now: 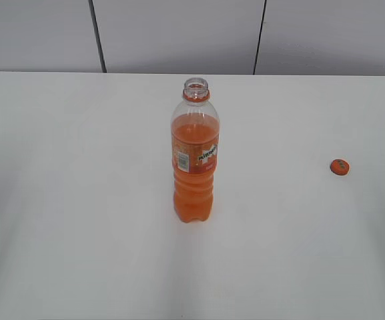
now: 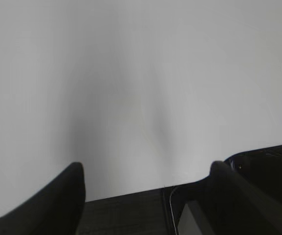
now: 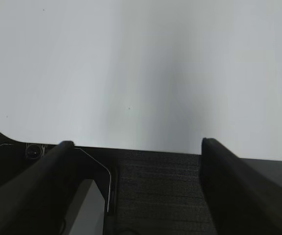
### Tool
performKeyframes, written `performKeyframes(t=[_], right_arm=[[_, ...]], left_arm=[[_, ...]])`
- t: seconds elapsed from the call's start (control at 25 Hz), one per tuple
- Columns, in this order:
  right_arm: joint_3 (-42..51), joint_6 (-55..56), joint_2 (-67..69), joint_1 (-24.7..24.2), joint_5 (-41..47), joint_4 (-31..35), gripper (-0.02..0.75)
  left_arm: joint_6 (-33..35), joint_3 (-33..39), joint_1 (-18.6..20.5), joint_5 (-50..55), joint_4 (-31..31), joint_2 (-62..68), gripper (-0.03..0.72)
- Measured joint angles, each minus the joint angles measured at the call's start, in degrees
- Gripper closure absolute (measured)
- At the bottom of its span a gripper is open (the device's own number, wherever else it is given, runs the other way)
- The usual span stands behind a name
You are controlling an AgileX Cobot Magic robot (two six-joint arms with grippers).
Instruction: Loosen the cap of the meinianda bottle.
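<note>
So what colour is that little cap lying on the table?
Orange. The cap lies right of the meinianda bottle, seen best in the exterior view.

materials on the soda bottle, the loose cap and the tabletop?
Meinianda bottle: clear, glossy thin plastic by the look; the orange drink shows through and the empty neck is see-through. Its label looks like printed film.
Cap: opaque orange, probably plastic; too small to judge the finish.
Table: matte white, smooth, likely laminate or painted board; only soft shadows, no glare.
</note>
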Motion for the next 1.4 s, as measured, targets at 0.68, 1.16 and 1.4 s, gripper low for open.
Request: performKeyframes(t=[0.68,1.16,1.4], right_arm=[[3.56,0.06,-22.40,0.00,1.61,-0.91,0.149],[3.56,0.06,-39.85,0.00,1.74,-0.97,0.150],[3.56,0.06,-41.04,0.00,1.78,-1.02,0.150]], left_arm=[[0.00,5.67,0.00,-0.03,-1.58,-32.90,0.209],[0.00,5.67,0.00,0.23,-1.58,-48.51,0.214],[0.00,5.67,0.00,0.39,-1.58,-48.94,0.219]])
